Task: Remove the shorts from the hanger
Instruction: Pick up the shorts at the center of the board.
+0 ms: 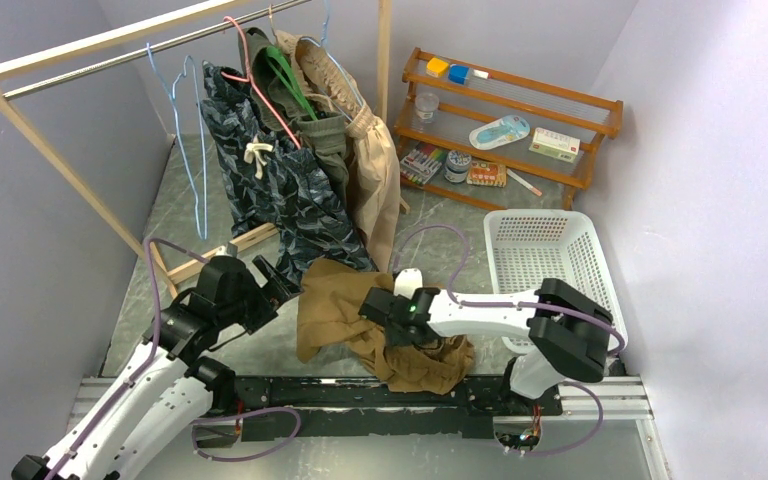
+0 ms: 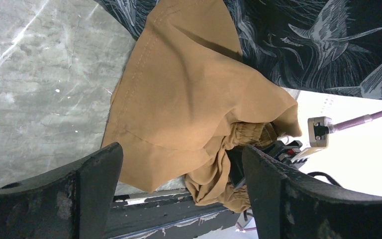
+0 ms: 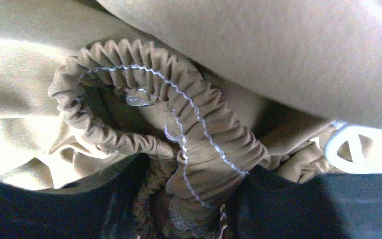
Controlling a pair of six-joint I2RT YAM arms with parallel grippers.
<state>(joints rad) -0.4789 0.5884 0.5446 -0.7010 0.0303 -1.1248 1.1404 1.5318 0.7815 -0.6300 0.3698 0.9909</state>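
Shorts (image 1: 335, 305), tan, waistband (image 3: 199, 144) toward right gripper (image 1: 407, 338)

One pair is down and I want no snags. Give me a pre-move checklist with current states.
1. tan-brown shorts off the hanger, lying on the table: ok.
2. right tool closed on their waistband: not yet, still closing.
3. left tool open, holding nothing: ok.
4. navy shorts, olive shorts and beige shorts removed: not ok, all three hang on the rack.
5. Tan cloth free of the navy hem: cannot tell, as they overlap in the top view.
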